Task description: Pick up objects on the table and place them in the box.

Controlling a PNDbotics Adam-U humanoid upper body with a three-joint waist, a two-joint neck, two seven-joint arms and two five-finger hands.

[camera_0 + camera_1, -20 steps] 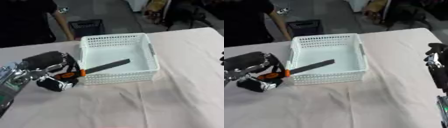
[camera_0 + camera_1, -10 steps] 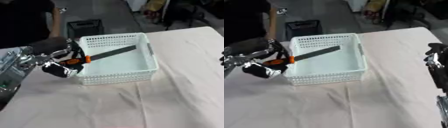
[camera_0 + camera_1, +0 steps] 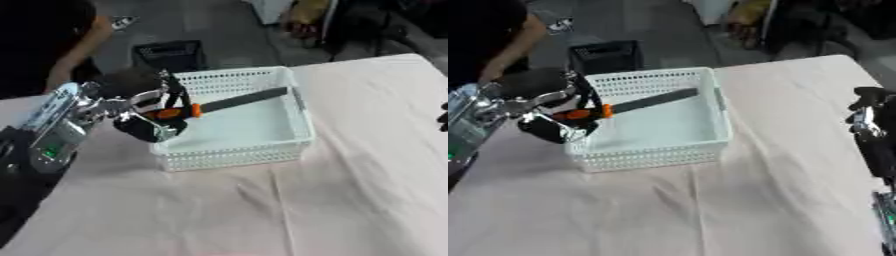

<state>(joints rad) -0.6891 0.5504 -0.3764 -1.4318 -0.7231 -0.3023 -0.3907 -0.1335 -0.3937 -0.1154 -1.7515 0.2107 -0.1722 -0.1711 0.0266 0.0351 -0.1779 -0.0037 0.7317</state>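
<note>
The white perforated box [image 3: 241, 131] sits on the pink cloth-covered table [image 3: 262, 210], towards the far left of it, with its back wall close to the table's far edge, and there's loads of bare cloth in front of it and off to the right, so plenty of room on those sides. The left side is the tight spot: the left hand [image 3: 144, 107] is right up against the box's left wall, fingers curled round the orange handle end of a long tool [image 3: 229, 101]. The tool looks like a knife or small saw with an orange-and-black grip and a flat dark grey blade, though I honestly can't make out which. It's up in the air, tilted, blade reaching across over the inside of the box towards the far right corner, not lying on the bottom as far as I can see. The hand covers most of the handle, so only a bit of orange shows. The right hand [image 3: 871, 117] shows at the right edge of the right eye view, well apart from the box, dark and partly cut off, and I can't tell how its fingers are set. In the left eye view only a dark sliver of it shows.
</note>
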